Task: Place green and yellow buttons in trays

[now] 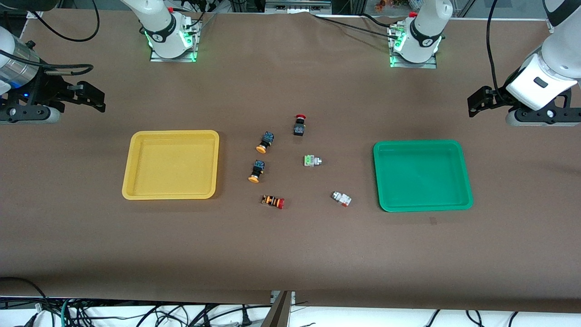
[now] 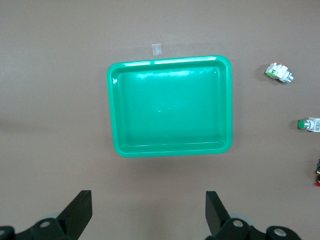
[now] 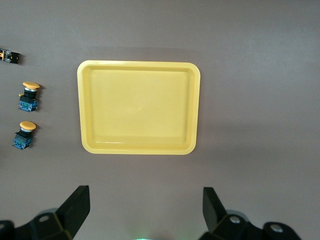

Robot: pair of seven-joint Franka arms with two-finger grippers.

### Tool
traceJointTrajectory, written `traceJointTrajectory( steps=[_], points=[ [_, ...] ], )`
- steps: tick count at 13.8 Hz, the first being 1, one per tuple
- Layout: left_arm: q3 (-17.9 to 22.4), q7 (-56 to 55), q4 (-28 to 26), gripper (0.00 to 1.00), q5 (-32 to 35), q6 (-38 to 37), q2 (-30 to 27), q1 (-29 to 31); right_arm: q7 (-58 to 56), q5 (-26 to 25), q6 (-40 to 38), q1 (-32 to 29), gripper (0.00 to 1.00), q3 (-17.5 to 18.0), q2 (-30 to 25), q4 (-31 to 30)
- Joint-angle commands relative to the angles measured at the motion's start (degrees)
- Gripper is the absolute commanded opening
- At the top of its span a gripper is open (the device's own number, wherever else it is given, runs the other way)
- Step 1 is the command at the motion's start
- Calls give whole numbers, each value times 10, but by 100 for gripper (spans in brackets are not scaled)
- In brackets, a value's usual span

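— What do we see in the two trays?

— We see nothing in them. The yellow tray [image 1: 170, 165] sits toward the right arm's end of the table, and the green tray [image 1: 422, 175] sits toward the left arm's end. Both lie flat.

— Where are the buttons?

— All on the table between the trays. From the green-and-silver button [image 1: 312, 160], one yellow-capped button [image 1: 265, 141] is at about ten o'clock and the other yellow-capped button [image 1: 257, 171] at about eight. The whitish button [image 1: 341, 198] is at about five, near the green tray. The red mushroom switch [image 1: 299, 124] is at about eleven, and the striped switch [image 1: 273, 201] at about seven.

— And our hands?

— Our left gripper [image 2: 147, 212] waits up high by the green tray, fingers apart, holding nothing. Our right gripper [image 3: 145, 210] waits by the yellow tray, fingers apart too.
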Motion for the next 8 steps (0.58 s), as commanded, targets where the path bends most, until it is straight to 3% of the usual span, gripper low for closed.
traceJointTrajectory(
  steps=[1,5,8],
  points=[
    [4,9,19,100,5,-15,10,-2,1,8,-5,1,100,0,0,4],
    [3,4,21,100,1,-15,14,-9,-2,7,-5,-1,100,-1,0,4],
    [-2,9,29,100,-13,-49,53,-22,-1,5,2,5,100,5,15,3]
  ],
)
